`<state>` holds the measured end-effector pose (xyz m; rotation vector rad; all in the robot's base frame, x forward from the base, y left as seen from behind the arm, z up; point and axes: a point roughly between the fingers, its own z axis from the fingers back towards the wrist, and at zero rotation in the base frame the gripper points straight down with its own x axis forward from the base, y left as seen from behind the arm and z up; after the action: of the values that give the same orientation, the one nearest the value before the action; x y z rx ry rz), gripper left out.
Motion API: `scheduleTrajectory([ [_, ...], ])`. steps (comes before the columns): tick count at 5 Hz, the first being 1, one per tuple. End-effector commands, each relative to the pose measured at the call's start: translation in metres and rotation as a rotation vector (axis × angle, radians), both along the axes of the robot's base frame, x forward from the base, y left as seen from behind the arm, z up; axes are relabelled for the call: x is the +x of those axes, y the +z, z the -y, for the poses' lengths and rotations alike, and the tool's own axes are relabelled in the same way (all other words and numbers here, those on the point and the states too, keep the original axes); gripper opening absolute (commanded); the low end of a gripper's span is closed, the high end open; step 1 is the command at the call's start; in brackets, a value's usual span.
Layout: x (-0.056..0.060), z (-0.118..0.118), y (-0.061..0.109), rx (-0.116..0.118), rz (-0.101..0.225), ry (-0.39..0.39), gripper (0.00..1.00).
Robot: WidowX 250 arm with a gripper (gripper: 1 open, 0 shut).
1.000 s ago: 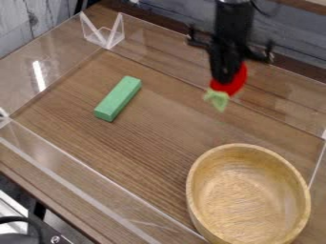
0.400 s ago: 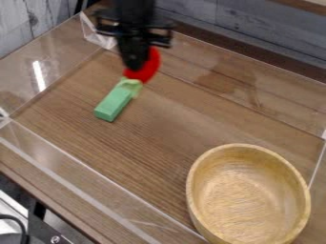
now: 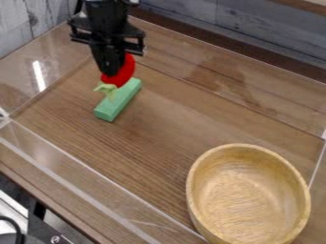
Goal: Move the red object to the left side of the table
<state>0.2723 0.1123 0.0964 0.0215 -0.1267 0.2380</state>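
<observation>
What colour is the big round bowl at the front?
Pale tan, like light wood; the bowl shows best in the camera view.

We can read nothing here — no words, labels, brands, numbers or signs stand out to us on any surface, near or far, left or right.

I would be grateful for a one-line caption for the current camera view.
Gripper holding the red object beside the green block, bowl at lower right.
</observation>
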Motion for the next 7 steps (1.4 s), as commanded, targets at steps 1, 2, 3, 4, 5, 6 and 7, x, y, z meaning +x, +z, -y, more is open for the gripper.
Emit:
scheduleTrajectory([
  [1, 0.008, -0.010, 0.000, 0.020, 0.031, 0.016, 0.00],
  [2, 0.011, -0.013, -0.008, 0.021, 0.022, 0.023, 0.00],
  [3, 0.013, -0.015, -0.016, 0.023, 0.014, 0.029, 0.00],
  [4, 0.015, -0.017, -0.023, 0.026, 0.007, 0.034, 0.00],
  [5, 0.018, -0.019, -0.028, 0.029, 0.000, 0.039, 0.00],
  [6, 0.020, -0.020, -0.034, 0.031, -0.006, 0.044, 0.00],
  [7, 0.022, -0.022, -0.040, 0.034, -0.012, 0.050, 0.00],
])
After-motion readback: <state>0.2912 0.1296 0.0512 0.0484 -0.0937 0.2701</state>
